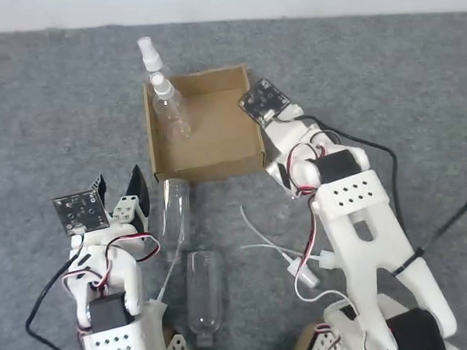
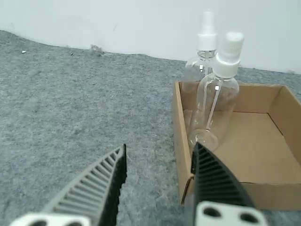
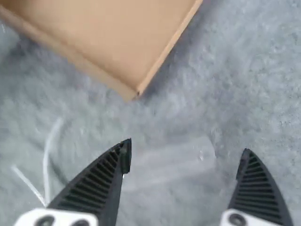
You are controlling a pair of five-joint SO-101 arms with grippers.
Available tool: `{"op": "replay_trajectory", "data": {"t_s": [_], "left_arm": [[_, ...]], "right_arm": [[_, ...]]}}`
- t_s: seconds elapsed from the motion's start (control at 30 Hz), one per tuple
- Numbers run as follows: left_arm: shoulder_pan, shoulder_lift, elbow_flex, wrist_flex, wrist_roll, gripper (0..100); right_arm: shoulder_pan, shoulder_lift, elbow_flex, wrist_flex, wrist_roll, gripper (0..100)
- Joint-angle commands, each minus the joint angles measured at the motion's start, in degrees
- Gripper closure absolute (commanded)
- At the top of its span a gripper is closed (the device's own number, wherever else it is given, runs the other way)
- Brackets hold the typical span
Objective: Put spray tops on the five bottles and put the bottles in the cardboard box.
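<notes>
Right wrist view has the right gripper (image 3: pixel 186 146) with fingers spread wide, straddling an uncapped bottle (image 3: pixel 174 162) that lies on the worktop (image 3: pixel 244 70) just off the cardboard box (image 3: pixel 108 33) corner, says the first. How should it take it?

Across the middle of the body, the second answers, closing gently; clear plastic probably dents and rolls. It should lift the bottle with the neck left free, since the left gripper (image 2: pixel 160 146), fingers open and empty, must likely bring a spray top (image 1: pixel 307 269) with its trailing tube to it.
</notes>
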Motion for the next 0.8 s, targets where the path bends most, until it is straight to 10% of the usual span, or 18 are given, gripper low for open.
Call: {"op": "replay_trajectory", "data": {"t_s": [0.0, 0.77], "left_arm": [[-0.26, -1.41, -0.66, -2.11, -0.26, 79], [-0.26, -1.41, -0.66, -2.11, -0.35, 79]], "right_arm": [[1.45, -3.03, -4.4, 5.05, 10.2, 69.7], [1.36, -2.86, -4.04, 14.81, 38.51, 69.7]]}}
